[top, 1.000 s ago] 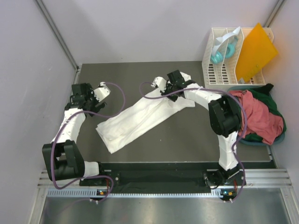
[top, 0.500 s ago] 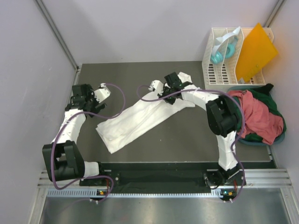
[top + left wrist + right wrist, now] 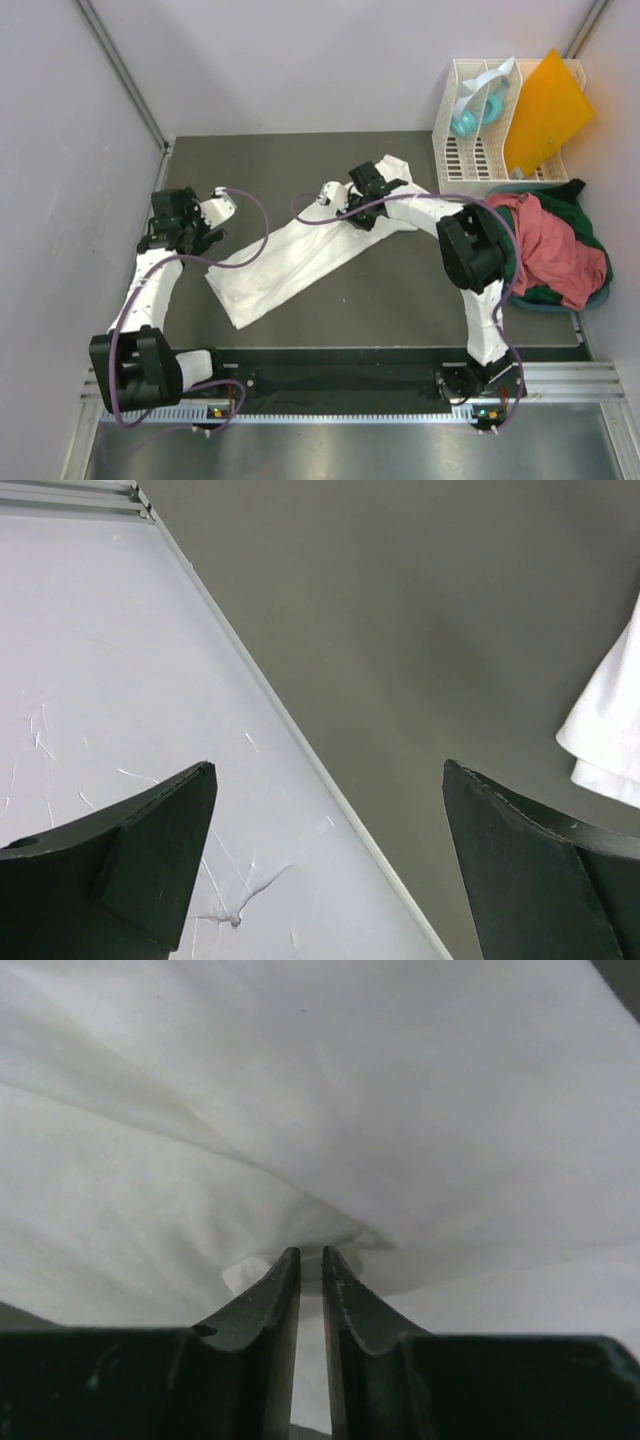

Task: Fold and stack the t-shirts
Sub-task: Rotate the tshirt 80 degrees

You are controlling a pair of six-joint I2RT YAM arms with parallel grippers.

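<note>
Right wrist view: right jaws are letting go of white shirt (image 3: 320,1110) mid-fold; left jaws gape, empty. Next, probably fold again.

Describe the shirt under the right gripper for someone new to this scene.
On the dark table, look to the middle: a white t-shirt lies flattened into a long diagonal strip, its far end at the right gripper. Unlike it, the salmon-red shirt and dark green shirt sit crumpled at the right edge.
</note>
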